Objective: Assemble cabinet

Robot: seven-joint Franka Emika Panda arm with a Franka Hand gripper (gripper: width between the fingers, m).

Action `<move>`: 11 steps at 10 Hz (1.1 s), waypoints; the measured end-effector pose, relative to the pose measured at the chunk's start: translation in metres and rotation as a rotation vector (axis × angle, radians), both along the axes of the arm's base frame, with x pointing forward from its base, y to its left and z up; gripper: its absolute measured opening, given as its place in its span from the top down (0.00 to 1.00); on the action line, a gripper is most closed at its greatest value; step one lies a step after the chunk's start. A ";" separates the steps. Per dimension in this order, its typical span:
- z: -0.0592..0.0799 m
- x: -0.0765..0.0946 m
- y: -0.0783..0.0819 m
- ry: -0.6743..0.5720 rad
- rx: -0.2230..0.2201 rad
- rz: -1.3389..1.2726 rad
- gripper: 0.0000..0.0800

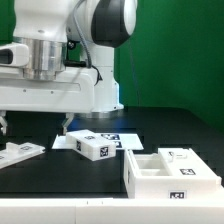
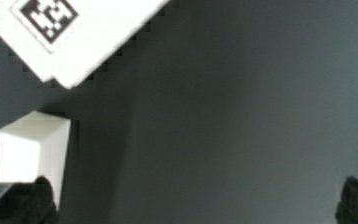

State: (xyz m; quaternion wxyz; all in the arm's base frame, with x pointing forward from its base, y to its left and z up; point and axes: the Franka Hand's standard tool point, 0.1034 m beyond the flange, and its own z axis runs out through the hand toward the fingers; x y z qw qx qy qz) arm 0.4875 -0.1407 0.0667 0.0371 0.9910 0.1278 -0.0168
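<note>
You have nearly all of it ahead. The cabinet box (image 1: pixel 170 178) sits near, at the exterior view's right. A block (image 1: pixel 95 148) lies mid-scene and a panel (image 1: pixel 20 153) at the left, all apart, none joined. Your gripper (image 2: pixel 194 203) hangs spread over bare table (image 2: pixel 247 120), holding nothing. No writing is readable, only black-and-white square tags.

Green wall (image 1: pixel 185 55) behind black table (image 1: pixel 60 172)
</note>
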 end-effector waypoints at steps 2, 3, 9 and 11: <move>-0.002 -0.003 -0.001 0.021 -0.008 0.116 0.00; -0.002 -0.003 -0.002 0.028 -0.009 0.178 0.00; -0.012 -0.037 -0.041 0.043 -0.012 0.311 0.00; -0.009 -0.036 -0.042 0.037 -0.014 0.289 0.00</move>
